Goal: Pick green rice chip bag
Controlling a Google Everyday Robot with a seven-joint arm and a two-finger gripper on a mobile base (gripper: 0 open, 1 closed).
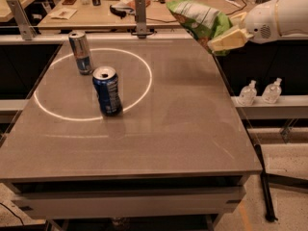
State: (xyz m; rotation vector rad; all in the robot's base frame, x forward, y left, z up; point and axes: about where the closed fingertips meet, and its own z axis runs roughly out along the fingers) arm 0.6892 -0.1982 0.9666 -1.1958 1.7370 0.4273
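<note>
Grey tabletop [183,129] fills most of the camera view; a white ring [150,76] is marked on its far left half.

1. Blue soda can [107,91]: upright, on the ring's near right line. The opened top faces up.
2. Slim silver-blue can [81,52]: upright, inside the ring, near its far left arc, behind and to the left of the blue soda can. The two cans are near each other but not touching.
3. Pincer [219,41]: located at the upper right, over the tabletop's far right corner. Its cream fingers [231,36] are clamped on the green rice chip bag [197,17].
4. Green rice chip bag: crumpled, light green with white patches. It hangs in the pincer above the far right corner, clear of the tabletop surface, and extends up and to the left from the grip point. It is well apart from both cans.
5. White arm [279,16]: enters from the right edge and ends at the pincer.

Surroundings: a metal post [140,16] stands at the tabletop's far edge. Behind it is a wooden desk [96,16] carrying assorted items too small to identify. Two small clear bottles [248,93] stand side by side on a ledge to the right of the tabletop.
</note>
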